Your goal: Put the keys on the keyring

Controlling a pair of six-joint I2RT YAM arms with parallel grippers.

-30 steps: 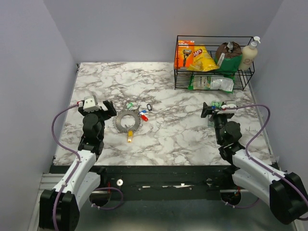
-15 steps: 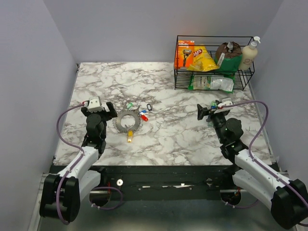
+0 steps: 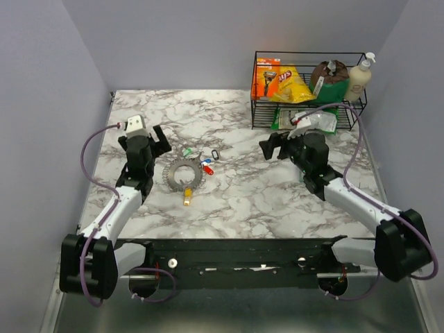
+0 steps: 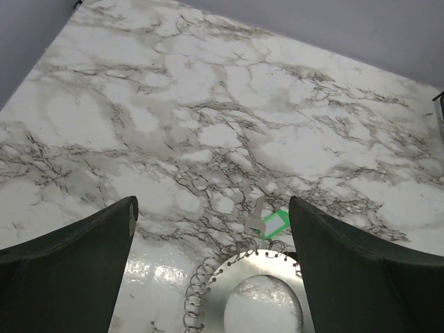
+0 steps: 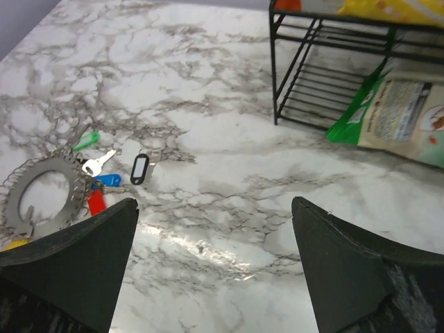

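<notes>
Silvery keyring lies beside keys; perhaps touching.

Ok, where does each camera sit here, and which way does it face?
Top external: above and behind the bases, facing down over the table toward the rack; both arms, left pincer and right pincer, show.
Left wrist: on the left arm, facing forward-down at keyring and green key; open left pincer frames it.
Right wrist: on the right arm, facing left at keyring, keys, rack; open right pincer frames it.
Shared: keyring and green key, all three views.
</notes>
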